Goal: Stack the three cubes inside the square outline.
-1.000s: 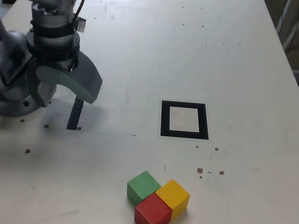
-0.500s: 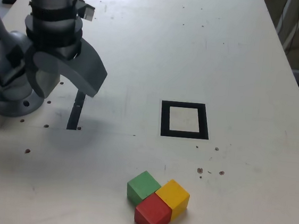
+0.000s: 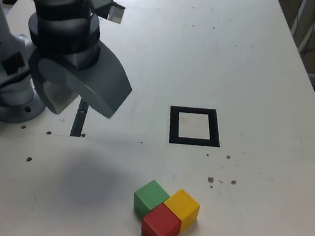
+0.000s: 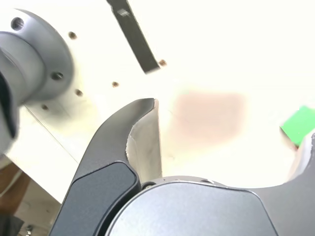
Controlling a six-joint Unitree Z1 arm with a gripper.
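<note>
I find my gripper (image 3: pixel 85 107) open, its curved jaws spread well apart and nothing held between them. In the exterior view, my arm (image 3: pixel 65 7) stands at that view's left, with the jaws angled downward toward that view's lower right. The wrist view shows both jaws and my round base (image 4: pixel 42 54).

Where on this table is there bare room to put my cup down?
In the exterior view, bare tabletop stretches beyond the black square outline and to its right. It's crowded near the front edge, where the green, yellow and red cubes huddle, and at left around the claw.
</note>
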